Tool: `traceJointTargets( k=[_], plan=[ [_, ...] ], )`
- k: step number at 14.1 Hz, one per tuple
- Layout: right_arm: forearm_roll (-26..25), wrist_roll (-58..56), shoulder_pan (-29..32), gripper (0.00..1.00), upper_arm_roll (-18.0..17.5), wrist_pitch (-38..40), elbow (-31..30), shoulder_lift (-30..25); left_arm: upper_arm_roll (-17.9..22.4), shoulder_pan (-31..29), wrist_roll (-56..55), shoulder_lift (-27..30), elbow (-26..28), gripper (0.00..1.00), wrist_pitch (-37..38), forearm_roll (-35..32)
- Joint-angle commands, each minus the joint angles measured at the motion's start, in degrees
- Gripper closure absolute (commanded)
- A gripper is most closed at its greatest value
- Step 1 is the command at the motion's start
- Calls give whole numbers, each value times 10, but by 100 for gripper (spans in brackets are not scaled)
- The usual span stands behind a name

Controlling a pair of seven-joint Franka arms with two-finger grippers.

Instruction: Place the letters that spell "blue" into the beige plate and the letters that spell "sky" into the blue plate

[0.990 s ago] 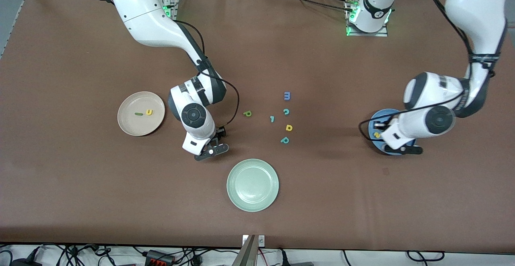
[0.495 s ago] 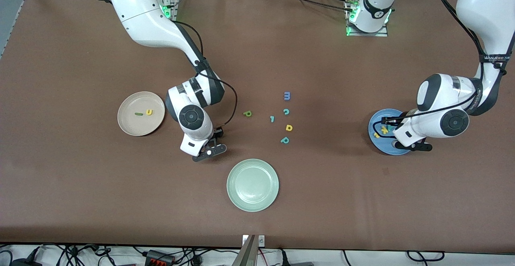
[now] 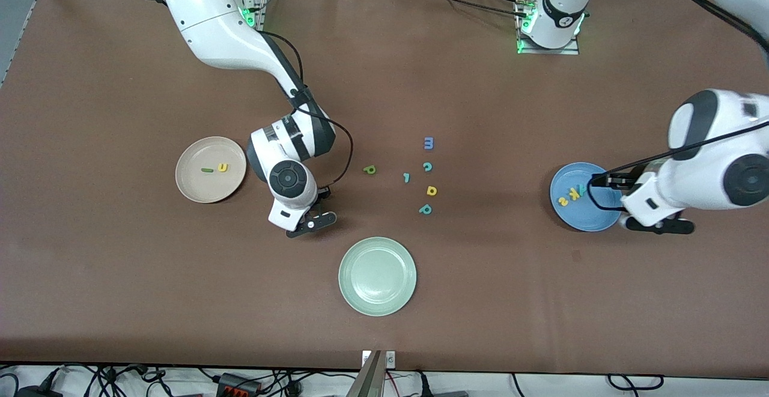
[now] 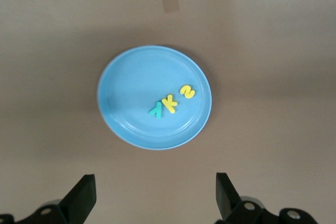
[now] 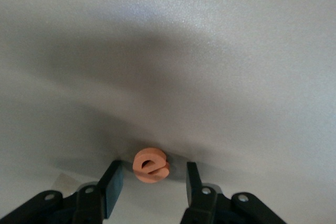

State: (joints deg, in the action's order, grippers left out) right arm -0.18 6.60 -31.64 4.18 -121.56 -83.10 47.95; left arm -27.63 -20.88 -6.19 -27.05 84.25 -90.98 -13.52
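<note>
Reading "sky" on blue plate (image 4: 126, 77); left gripper (image 4: 152, 198) jaws spread; right gripper (image 5: 149, 184) jaws straddling orange e (image 5: 150, 166), gaps visible.

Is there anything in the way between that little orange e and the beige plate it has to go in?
Nothing visible. The orange e lies on the table between the open jaws of the right gripper. Between there and the beige plate the front view shows only bare table, apart from the right arm itself.
</note>
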Motion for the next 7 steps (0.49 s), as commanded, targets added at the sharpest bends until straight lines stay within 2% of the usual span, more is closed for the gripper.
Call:
traceJointTargets(
  k=[1,4,7],
  plan=[
    [0,-7,5,49,0,6,-4,-4,-19,-1,4,7,-88,0,83,5],
    [1,-6,3,53,0,4,-2,-3,-21,0,34,31,-138,0,137,7],
    [1,-4,4,60,0,4,-2,-2,-32,-2,63,38,-146,0,152,8]
  ],
)
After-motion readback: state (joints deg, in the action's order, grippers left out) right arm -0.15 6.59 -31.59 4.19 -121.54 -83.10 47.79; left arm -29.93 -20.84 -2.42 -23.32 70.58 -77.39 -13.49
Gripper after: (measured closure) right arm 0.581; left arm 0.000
